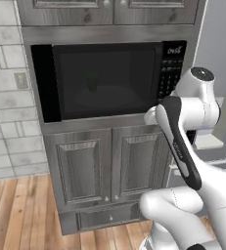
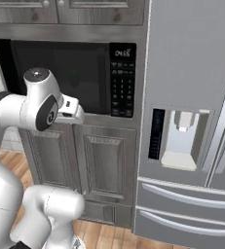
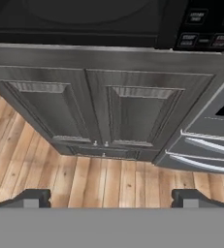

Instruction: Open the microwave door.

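The wide glossy black microwave door (image 1: 104, 80) is shut, up above the wide-open, empty jaws of the gripper (image 3: 111, 197), which point down at the grey wood cabinet doors (image 3: 104, 109).

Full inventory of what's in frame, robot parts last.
microwave: 1, black, built into the cabinet column
microwave door: 1, glossy black with tinted window, closed
keypad strip: 1, black, right of the door
lower cabinet doors: 2, grey wood-grain, under the microwave
upper cabinet doors: 2, grey wood-grain, above the microwave
fridge: 1, grey, right of the microwave, with dispenser
floor: wood planks
tiled wall: pale, left of the cabinets
gripper: 1, dark fingertips, open
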Controlling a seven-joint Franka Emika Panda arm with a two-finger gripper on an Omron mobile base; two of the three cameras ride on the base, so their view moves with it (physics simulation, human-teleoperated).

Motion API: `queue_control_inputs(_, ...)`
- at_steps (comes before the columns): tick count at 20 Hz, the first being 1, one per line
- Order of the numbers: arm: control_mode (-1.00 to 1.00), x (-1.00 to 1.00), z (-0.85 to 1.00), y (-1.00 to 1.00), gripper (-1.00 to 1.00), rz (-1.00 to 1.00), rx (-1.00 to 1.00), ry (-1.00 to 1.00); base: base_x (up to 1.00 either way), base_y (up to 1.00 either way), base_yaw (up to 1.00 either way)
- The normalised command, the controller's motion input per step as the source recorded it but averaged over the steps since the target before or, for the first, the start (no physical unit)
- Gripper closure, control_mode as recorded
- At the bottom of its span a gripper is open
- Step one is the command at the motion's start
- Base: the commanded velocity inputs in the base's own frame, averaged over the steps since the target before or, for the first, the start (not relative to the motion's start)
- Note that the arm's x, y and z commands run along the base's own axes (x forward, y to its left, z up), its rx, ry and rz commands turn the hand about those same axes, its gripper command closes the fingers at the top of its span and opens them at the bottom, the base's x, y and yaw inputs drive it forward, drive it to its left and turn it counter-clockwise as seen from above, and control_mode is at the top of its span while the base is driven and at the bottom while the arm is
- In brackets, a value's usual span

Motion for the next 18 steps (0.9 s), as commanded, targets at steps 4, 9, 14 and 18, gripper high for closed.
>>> queue_control_inputs(4, 1.00, 0.00, 0.00, 0.00, -1.00, 0.00, 0.00, 0.00, -0.06, -0.43, 0.00)
queue_control_inputs(9, 1.00, 0.00, 0.00, 0.00, -1.00, 0.00, 0.00, 0.00, -0.02, -0.08, 0.00)
queue_control_inputs(14, -1.00, -0.13, 0.00, 0.00, -1.00, 0.00, 0.00, -0.04, 0.00, 0.00, 0.00)
queue_control_inputs(18, -1.00, -0.12, 0.07, 0.00, -1.00, 0.00, 0.00, -0.13, 0.00, 0.00, 0.00)
